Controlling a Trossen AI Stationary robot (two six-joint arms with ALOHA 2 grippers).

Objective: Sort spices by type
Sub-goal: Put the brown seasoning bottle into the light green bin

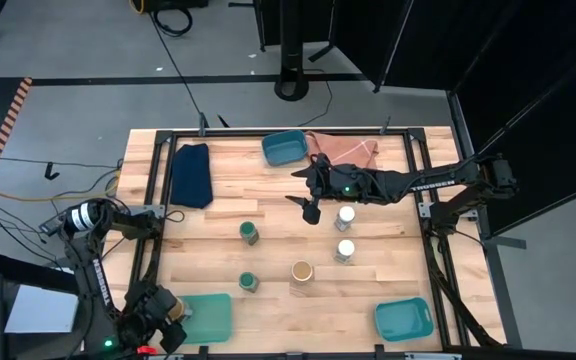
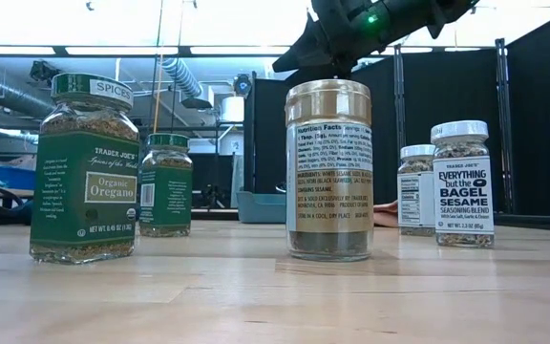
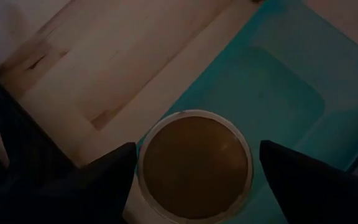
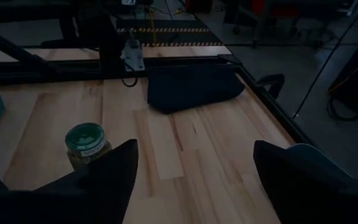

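- So far one tan-lidded jar (image 3: 196, 165) stands at the edge of the near-left teal tray (image 1: 208, 318), between the parted fingers of the left gripper (image 1: 173, 312), which touch nothing (a release, by my reading).
- Beyond that tray, on the table (image 1: 268, 210), stand the other tan-lidded jar (image 1: 302, 271), two green-lidded jars (image 1: 250, 233) (image 1: 249, 283) and two white-lidded jars (image 1: 345, 217) (image 1: 344, 250).
- Farther off, the right gripper (image 1: 311, 210) hangs open and empty beside the far white-lidded jar.
- Judged so, sorting has barely begun: five jars remain, and the two other teal trays (image 1: 283, 149) (image 1: 404, 320) hold nothing.
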